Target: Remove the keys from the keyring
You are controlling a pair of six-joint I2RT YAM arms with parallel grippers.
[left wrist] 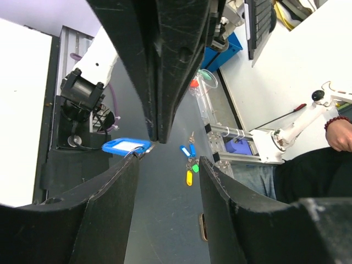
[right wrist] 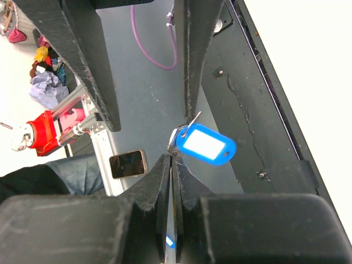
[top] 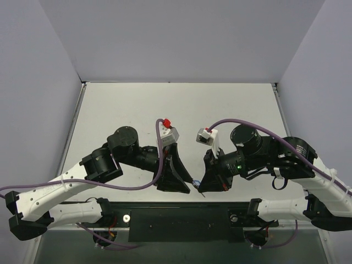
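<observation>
Fingers (left wrist: pixel 110 198) of the left gripper (left wrist: pixel 168 165) stand spread, with nothing pinched between them. One tip comes just against a curl of silver metal under the keyring (left wrist: pixel 126 146); whether they truly touch cannot be told. The keyring is a blue oval tag with a white label, held in the air over the table's near edge, at 6 o'clock on the table (top: pixel 176 110) in the top view, where it shows only as a blue speck between the two grippers.

The right gripper (right wrist: pixel 171 159) has its fingers pressed together, tips closed on the silver metal of the keys (right wrist: pixel 176 138) at the end of the tag. The tag lies at 2 o'clock from those tips. Only one rounded silver piece shows, half hidden behind the blue plastic, and a thin shaft (right wrist: pixel 193 118) points toward 1 o'clock, ending at the left gripper's finger. How many keys hang there cannot be counted.

Both grippers' bodies fill much of each wrist view and cut off what lies behind. Past them: a purple cable (right wrist: pixel 148 49), a phone (right wrist: pixel 127 163) on the grey surface, a bunch of spare tags (left wrist: pixel 190 165) in blue, green and yellow, and at 3 o'clock a person's hand (left wrist: pixel 341 135).
</observation>
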